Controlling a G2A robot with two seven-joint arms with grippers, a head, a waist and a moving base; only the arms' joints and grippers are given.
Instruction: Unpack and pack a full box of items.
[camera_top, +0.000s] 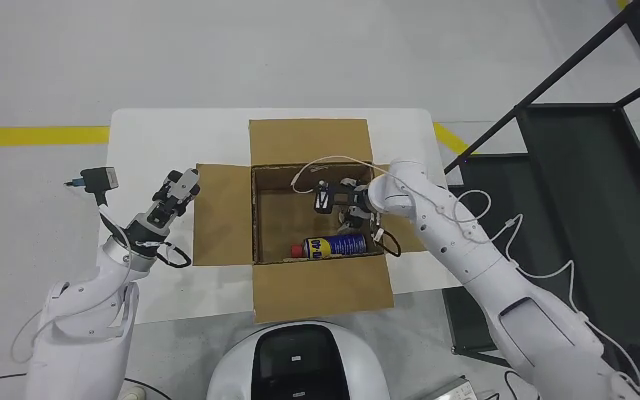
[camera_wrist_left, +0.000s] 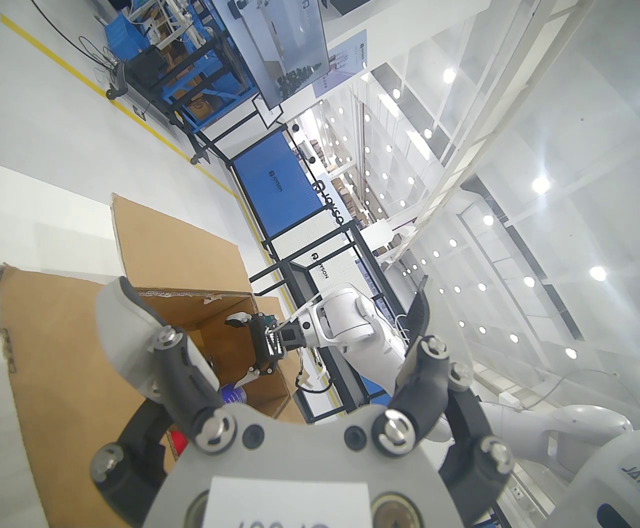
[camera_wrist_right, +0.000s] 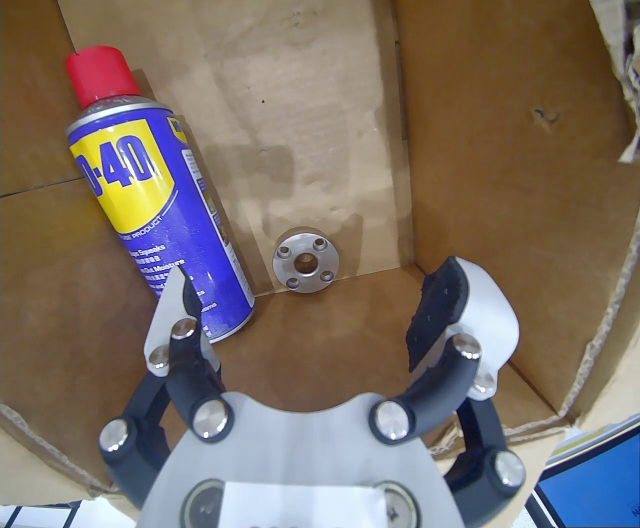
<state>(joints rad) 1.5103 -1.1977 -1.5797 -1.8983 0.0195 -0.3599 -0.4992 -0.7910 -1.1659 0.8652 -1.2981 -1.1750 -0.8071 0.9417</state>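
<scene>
An open cardboard box (camera_top: 310, 140) stands mid-table with its flaps spread. Inside it a blue and yellow spray can (camera_top: 335, 246) with a red cap lies along the near wall. In the right wrist view the spray can (camera_wrist_right: 155, 200) sits beside a small round metal flange (camera_wrist_right: 305, 265) in a corner of the box floor. My right gripper (camera_wrist_right: 310, 290) hangs open inside the box, above the flange and just off the can, holding nothing. My left gripper (camera_top: 180, 188) is open and empty over the table just left of the box's left flap (camera_wrist_left: 175, 250), tilted upward.
The white table (camera_top: 180, 140) has bare room left of and behind the box. A dark metal rack (camera_top: 570, 200) stands close on the right side. A small grey device (camera_top: 100, 180) sits out past the table's near edge, to the right.
</scene>
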